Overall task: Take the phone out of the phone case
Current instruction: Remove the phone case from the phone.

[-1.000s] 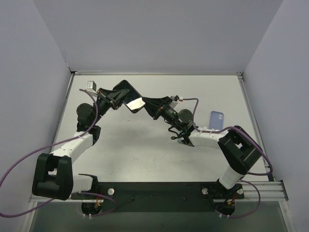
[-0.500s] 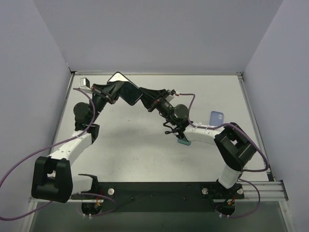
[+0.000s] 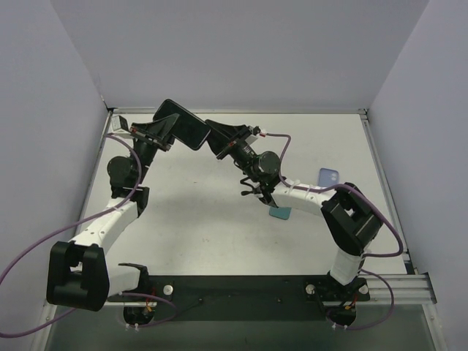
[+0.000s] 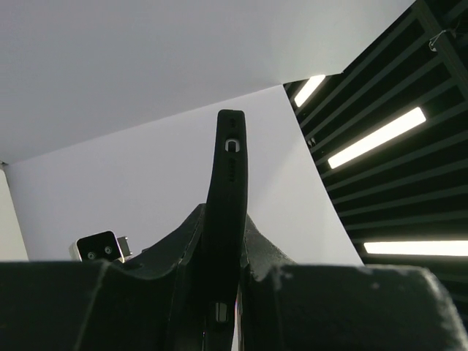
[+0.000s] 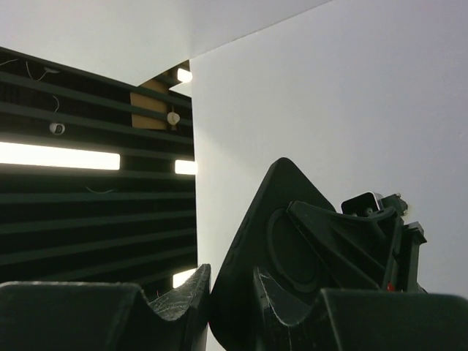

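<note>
**Two-handed hold of the phone case (image 3: 183, 123).** I keep it raised clear of the bench (image 3: 205, 241), so that both faces and every edge are free to work on.

- **Left side:** My left pincer (image 3: 170, 129) is clenched on the case's left end. Its wrist view shows the case edge-on, port cut-outs uppermost, pinched between the fingers.
- **Right side:** My right pincer (image 3: 213, 136) meets the case's right end. Its wrist view shows a corner of the dark slab filling the gap between the fingers, so I judge it clamped there too.
- **Purpose:** Opposed grips let one side anchor while the other peels.
- **The phone:** I cannot tell it apart from the case. I take it to be seated inside, with the removal not yet done.
- **Also on the bench:** A blue slab (image 3: 328, 178) lies well to the right of the case. A teal piece (image 3: 279, 213) lies right of the case and nearer my bases, under my right arm.
</note>
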You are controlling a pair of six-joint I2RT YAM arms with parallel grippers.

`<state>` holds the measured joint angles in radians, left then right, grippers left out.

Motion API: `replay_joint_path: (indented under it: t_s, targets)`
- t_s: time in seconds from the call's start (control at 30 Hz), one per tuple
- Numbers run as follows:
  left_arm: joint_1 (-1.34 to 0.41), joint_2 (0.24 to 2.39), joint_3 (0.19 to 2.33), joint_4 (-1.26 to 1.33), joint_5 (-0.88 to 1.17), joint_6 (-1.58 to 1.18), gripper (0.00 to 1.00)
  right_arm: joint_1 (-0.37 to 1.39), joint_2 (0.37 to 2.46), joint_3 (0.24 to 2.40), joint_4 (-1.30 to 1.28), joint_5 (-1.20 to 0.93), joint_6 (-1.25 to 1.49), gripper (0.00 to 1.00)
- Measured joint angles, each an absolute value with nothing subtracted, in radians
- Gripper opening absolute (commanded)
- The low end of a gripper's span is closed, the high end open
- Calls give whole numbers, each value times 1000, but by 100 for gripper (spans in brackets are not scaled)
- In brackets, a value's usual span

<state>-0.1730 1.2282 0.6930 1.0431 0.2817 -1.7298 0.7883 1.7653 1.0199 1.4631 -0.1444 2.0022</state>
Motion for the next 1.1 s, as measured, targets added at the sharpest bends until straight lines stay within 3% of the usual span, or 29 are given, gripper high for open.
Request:
replay_joint_path:
  t_s: [1.1]
  targets:
    - [-178, 1244, 736, 1057, 183, -1794, 0, 817, 1857, 1154, 1510, -56, 2041, 0]
